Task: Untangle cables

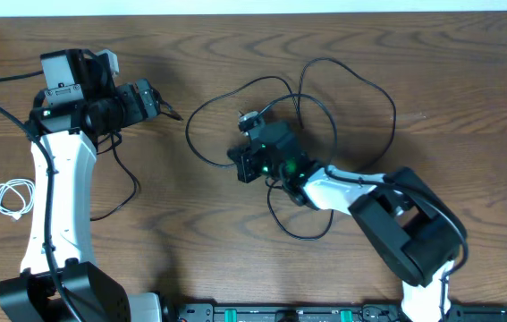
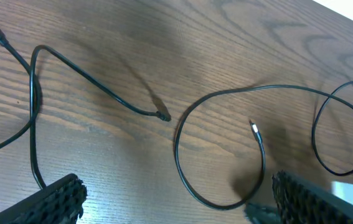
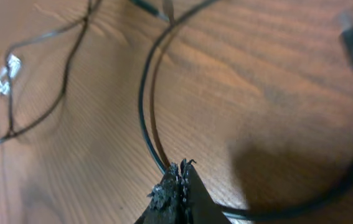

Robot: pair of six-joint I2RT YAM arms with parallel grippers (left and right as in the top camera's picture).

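Near edge: black rail (image 1: 325, 313) with green marks, along 6 o'clock.
Surface: dark brown wood-grain table (image 1: 468, 98), matte, with soft shadows beneath the arms.
White cable (image 1: 13, 195): small loose coil at 9 o'clock, just outside the left arm (image 1: 52, 197), well apart from both black cords.
Second black cable (image 1: 130, 183): slack curve toward 8 o'clock, running beneath the left arm; one plug end (image 2: 162, 116) lying free on the wood.
Right gripper (image 3: 176, 177): closed tight, pinching the looped black cable (image 1: 360, 76) near table centre.
Looped black cable: wide overlapping loops spread flat from centre toward 1 o'clock; a small plug end (image 2: 253, 127) resting inside one loop.
Left gripper (image 2: 176, 186): fingers spread wide, holding nothing, at 10 o'clock above the wood between the two black cords.
Far edge: pale strip (image 1: 253, 5) along 12 o'clock; room beyond impossible to make out.
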